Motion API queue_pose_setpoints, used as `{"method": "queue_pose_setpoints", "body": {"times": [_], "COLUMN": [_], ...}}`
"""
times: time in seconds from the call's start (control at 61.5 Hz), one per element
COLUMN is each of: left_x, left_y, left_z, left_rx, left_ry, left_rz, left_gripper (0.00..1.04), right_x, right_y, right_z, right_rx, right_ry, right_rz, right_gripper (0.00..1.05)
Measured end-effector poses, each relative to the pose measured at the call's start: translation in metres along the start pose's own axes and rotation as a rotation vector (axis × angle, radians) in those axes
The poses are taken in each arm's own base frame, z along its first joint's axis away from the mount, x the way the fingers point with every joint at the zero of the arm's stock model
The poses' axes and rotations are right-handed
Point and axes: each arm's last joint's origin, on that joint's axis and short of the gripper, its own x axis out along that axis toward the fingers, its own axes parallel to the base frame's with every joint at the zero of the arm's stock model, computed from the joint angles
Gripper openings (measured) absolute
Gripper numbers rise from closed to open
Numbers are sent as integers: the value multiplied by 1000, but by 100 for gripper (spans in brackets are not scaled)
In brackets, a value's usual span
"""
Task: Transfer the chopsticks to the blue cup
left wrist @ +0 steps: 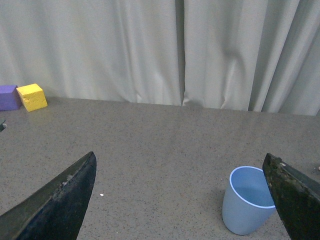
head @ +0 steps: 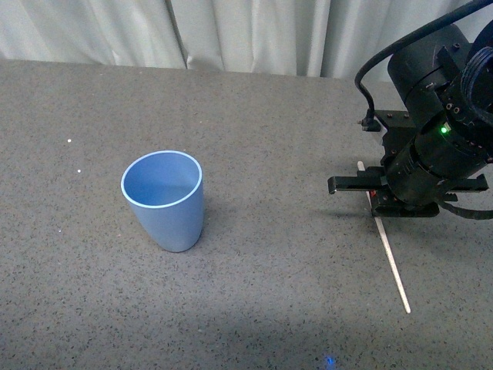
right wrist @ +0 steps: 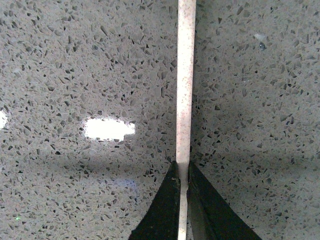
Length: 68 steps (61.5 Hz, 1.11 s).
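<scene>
Grey speckled bench runs back to pale curtains. Your right tool is down on the right side of the bench, its two fingers closed snugly on the chopstick, which lies on the surface. The grip sits closer to the stick's far end, so most of its length runs toward you and slightly right. Your cup stands upright on the left, well apart from the stick. Your left tool hangs wide open, gripping nothing. A yellow block touches a purple block by the curtains.
</scene>
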Motion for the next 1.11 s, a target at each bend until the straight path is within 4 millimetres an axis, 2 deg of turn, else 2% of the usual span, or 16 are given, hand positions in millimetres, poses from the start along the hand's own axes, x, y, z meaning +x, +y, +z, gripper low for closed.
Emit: {"method": "queue_pose_setpoints", "body": {"times": [0.276, 0.439, 0.65, 0.78, 0.927, 1.106], "left_x": [0, 0, 0, 0, 0, 0], "left_y": [0, 0, 0, 0, 0, 0], "left_z": [0, 0, 0, 0, 0, 0], "left_rx": [0, 0, 0, 0, 0, 0], "left_ry": [0, 0, 0, 0, 0, 0], "left_rz": [0, 0, 0, 0, 0, 0], "left_gripper": [98, 98, 98, 98, 98, 98], "right_x": [-11, -44, -106, -129, -139, -132], "right_y": [-4, 8, 49, 77, 104, 135], "right_z": [-12, -11, 2, 3, -2, -8], "right_rx": [54, 5, -194, -326, -427, -497], "right_ry": [-49, -237, -684, -916, -1041, -1082], "right_rz": [86, 167, 371, 491, 632, 775], "right_gripper": [1, 1, 1, 1, 1, 1]}}
